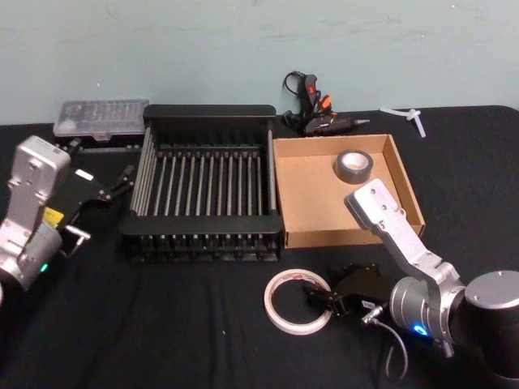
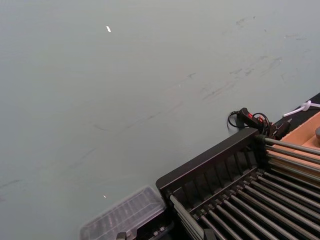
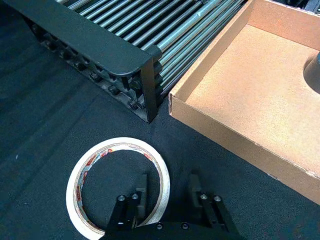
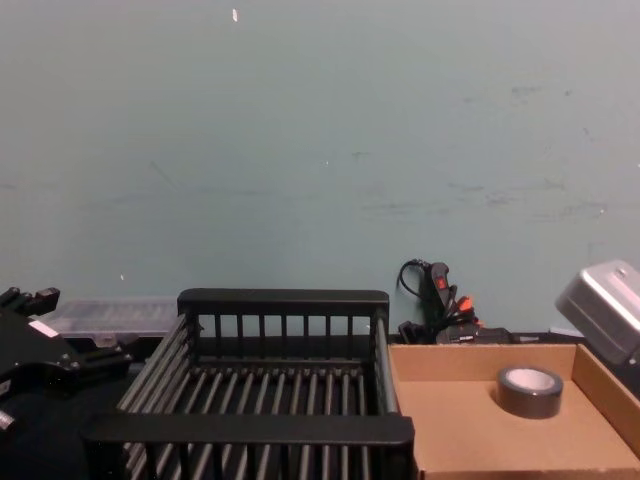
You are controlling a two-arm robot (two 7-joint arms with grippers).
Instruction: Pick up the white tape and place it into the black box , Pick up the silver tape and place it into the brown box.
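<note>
Right claw [image 3: 165, 192] hangs released over the counter [image 1: 162, 324], one finger inside the white tape [image 3: 118, 183] to pinch its wall. Black box [image 1: 204, 188] waits beyond, brown box [image 1: 345, 190] holds silver tape [image 1: 353, 166]; left claw [image 1: 122, 180] is parked, wide open.

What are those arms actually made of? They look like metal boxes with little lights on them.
Both arms have silver-grey metal casings with rounded joints, each showing a small blue-green light. The left arm carries a yellow label and ends in a black left gripper. The right arm has a thick dark cylinder at its base, a thin grey cable looping below, and a black right gripper with two slim black fingers.
</note>
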